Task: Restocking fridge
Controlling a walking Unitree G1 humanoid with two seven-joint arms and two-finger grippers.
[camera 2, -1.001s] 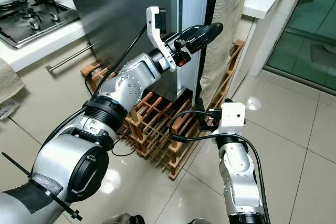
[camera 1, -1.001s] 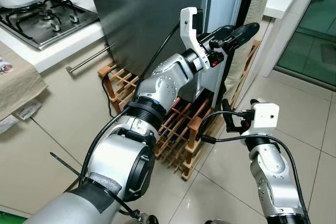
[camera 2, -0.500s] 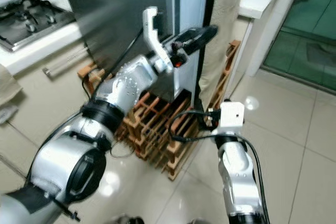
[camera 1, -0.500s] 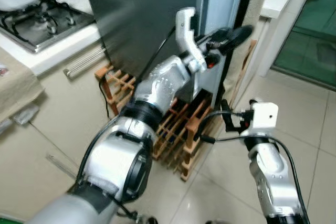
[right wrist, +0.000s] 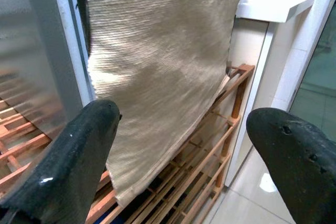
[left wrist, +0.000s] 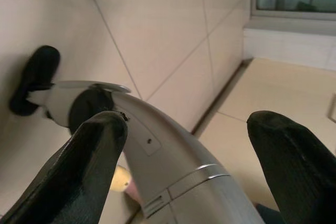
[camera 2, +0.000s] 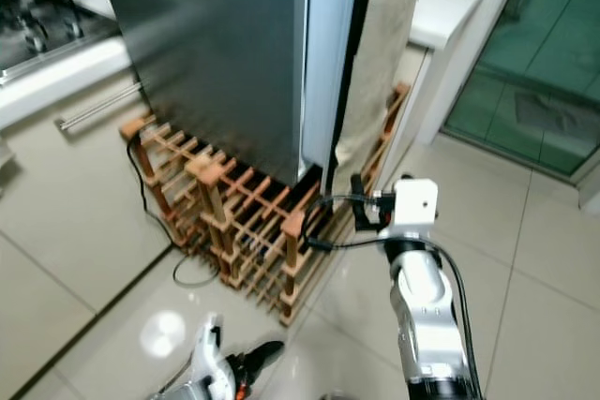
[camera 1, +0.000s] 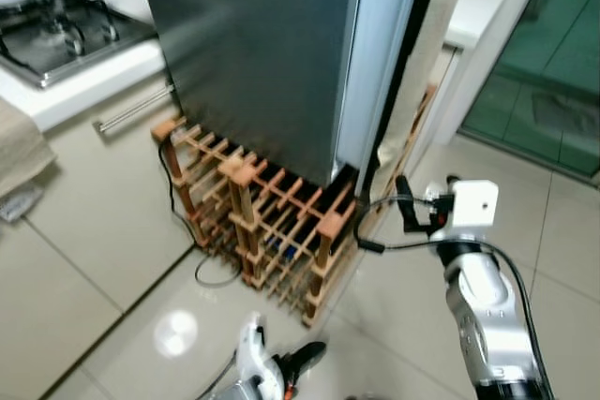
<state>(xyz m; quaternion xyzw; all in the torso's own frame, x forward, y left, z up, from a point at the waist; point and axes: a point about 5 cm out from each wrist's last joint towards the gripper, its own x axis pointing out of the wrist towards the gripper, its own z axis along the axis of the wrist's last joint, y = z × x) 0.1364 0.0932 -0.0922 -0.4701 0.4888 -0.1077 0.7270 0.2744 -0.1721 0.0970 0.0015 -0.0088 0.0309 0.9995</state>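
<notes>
The fridge stands ahead with a dark grey door and a pale side edge; no food item can be seen. My left gripper hangs low near the floor at the bottom of the head view. In its wrist view it is open, with a silver limb of my own body and floor tiles between its fingers. My right gripper is held at the fridge's lower right corner, open and empty. Its wrist view faces a beige cloth beside the fridge edge.
A wooden wine rack sits on the floor against the fridge base, with a black cable beside it. A gas hob and white counter are at the left. A glass door is at the right. Glossy tiles cover the floor.
My left arm has dropped from the fridge door's edge to near the floor. The camera has shifted only slightly. My right arm has kept its place.
</notes>
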